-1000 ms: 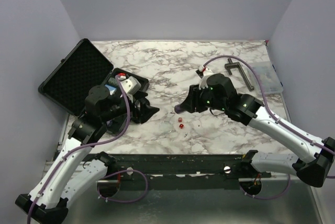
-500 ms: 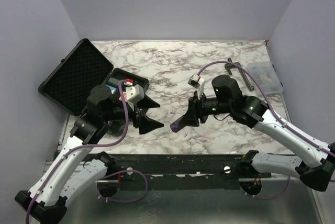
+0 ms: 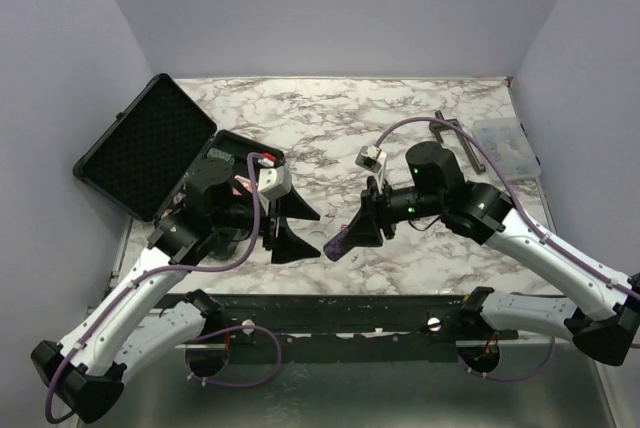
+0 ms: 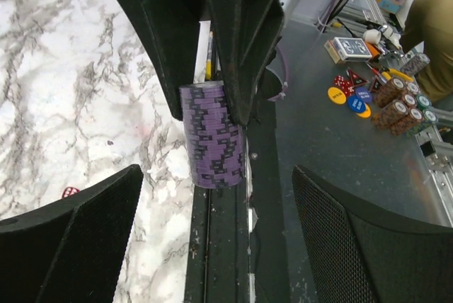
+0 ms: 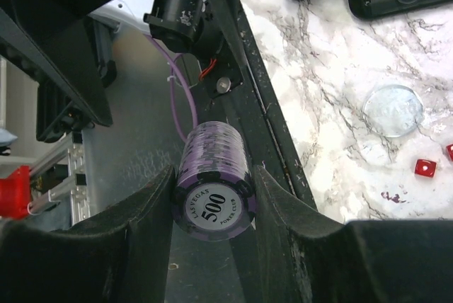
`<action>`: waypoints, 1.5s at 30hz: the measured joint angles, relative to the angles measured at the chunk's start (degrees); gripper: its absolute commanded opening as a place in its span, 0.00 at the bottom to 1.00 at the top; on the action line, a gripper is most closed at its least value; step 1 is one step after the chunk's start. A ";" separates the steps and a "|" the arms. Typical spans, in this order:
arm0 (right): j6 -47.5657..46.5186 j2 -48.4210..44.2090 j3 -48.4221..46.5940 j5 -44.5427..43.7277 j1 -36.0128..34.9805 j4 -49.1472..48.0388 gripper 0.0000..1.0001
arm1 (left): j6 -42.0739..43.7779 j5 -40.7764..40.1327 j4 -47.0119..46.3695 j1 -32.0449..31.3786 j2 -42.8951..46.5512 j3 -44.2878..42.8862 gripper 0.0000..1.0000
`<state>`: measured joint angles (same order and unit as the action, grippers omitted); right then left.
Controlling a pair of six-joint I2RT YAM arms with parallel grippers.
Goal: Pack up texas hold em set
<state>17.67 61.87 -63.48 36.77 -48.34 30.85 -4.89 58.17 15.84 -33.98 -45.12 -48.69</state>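
My right gripper (image 3: pixel 343 239) is shut on a stack of purple poker chips (image 3: pixel 335 245), held sideways in the air above the table's front edge. The stack fills the jaws in the right wrist view (image 5: pixel 214 183), its end chip marked 500. My left gripper (image 3: pixel 296 228) is open and empty, its jaws facing the stack from the left, a short gap away. The left wrist view shows the stack (image 4: pixel 211 136) between the right fingers (image 4: pixel 241 27). The black case (image 3: pixel 145 145) lies open at the left, its foam-lined lid raised. Two red dice (image 5: pixel 425 168) lie on the marble.
A dark T-shaped clamp (image 3: pixel 458 140) and a clear compartment box (image 3: pixel 505 143) lie at the back right. A clear disc (image 5: pixel 393 110) lies near the dice. The black front rail (image 3: pixel 330 308) runs under the grippers. Loose chips (image 4: pixel 393 101) sit on a bench off the table.
My right gripper has risen a little with the purple stack and swung toward the front edge. My left gripper has swung right, open, to face the stack.
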 measured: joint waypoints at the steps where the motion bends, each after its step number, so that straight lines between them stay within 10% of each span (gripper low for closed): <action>1: 0.02 0.31 0.00 0.04 0.00 -0.11 0.01 | -0.13 -0.42 -0.04 -0.31 -0.44 0.00 0.84; 38: 0.72 4.33 -0.96 3.06 -0.04 -4.48 0.01 | -1.46 -5.35 0.55 -6.56 -9.16 -0.42 0.51; 45: 0.68 5.01 -0.96 3.04 0.04 -4.39 0.01 | -1.53 -5.33 1.90 -7.04 -9.92 -1.03 0.12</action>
<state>18.35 66.87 -64.45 39.81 -48.29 26.46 -6.42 52.84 17.74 -41.01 -55.05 -49.71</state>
